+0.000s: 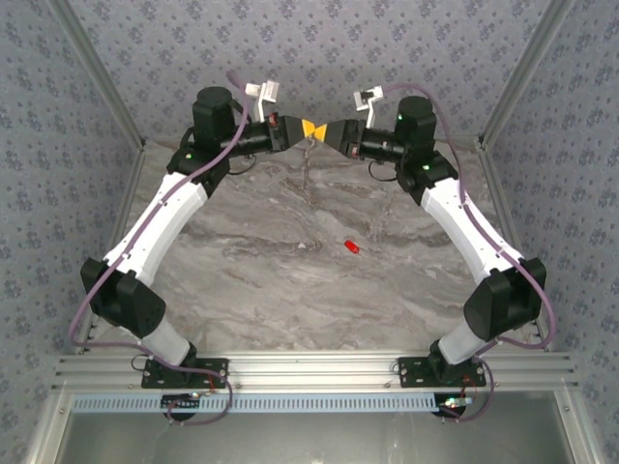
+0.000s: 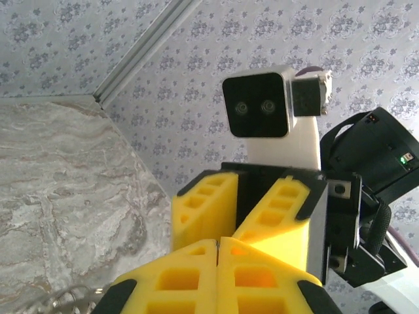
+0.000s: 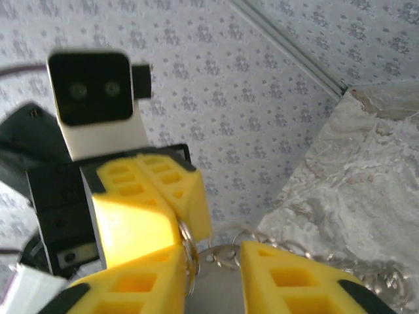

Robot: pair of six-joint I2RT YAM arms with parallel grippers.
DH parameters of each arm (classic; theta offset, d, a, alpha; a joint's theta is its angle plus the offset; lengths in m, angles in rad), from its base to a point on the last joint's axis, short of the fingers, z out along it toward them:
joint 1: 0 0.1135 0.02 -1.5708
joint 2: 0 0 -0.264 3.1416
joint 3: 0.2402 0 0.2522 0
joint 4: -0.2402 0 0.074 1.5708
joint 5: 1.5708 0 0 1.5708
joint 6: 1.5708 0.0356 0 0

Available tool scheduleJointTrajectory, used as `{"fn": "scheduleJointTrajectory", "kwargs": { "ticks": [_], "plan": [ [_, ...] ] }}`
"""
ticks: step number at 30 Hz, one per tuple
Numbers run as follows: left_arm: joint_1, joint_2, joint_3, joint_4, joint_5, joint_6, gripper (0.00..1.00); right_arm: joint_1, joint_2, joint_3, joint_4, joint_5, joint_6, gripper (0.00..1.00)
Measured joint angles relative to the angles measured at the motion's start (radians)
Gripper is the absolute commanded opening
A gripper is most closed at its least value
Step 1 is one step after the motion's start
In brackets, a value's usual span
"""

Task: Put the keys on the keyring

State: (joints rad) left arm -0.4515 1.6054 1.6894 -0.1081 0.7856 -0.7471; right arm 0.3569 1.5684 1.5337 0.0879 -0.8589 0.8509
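While the left gripper [image 2: 217,260] is pinched shut on the keyring [image 3: 186,243] and the right gripper [image 3: 213,265] stands parted, tip to tip with it, the red key [image 1: 352,247] lies well apart on the marble table [image 1: 251,280], long axis roughly left-right. From above the ring hangs as a thin line; the right wrist view shows its wire loops.

High rear overview; close, mutually facing wrist views

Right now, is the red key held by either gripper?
No. In the top view the red key lies on the marble table, apart from the left gripper and right gripper meeting near the far wall.
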Motion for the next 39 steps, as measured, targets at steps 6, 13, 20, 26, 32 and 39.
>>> {"fn": "scheduleJointTrajectory", "kwargs": {
  "ticks": [6, 13, 20, 26, 32, 39],
  "plan": [
    [-0.016, -0.009, 0.000, 0.021, -0.027, -0.014, 0.00, -0.065, -0.061, -0.061, 0.055, 0.090, 0.058, 0.42],
    [-0.015, -0.020, 0.000, 0.079, -0.069, -0.014, 0.00, -0.038, -0.114, -0.077, 0.097, 0.192, 0.111, 0.41],
    [-0.015, -0.020, 0.000, 0.114, -0.073, -0.013, 0.00, 0.013, -0.115, -0.076, 0.111, 0.227, 0.126, 0.41],
    [-0.015, -0.020, -0.002, 0.146, -0.074, -0.010, 0.00, 0.023, -0.109, -0.077, 0.112, 0.237, 0.121, 0.41],
    [-0.015, -0.028, -0.037, 0.183, -0.081, 0.011, 0.00, 0.030, -0.110, -0.087, 0.107, 0.245, 0.086, 0.39],
    [-0.015, -0.028, -0.043, 0.197, -0.084, 0.032, 0.00, 0.013, -0.126, -0.116, 0.061, 0.262, 0.039, 0.37]
  ]
}}
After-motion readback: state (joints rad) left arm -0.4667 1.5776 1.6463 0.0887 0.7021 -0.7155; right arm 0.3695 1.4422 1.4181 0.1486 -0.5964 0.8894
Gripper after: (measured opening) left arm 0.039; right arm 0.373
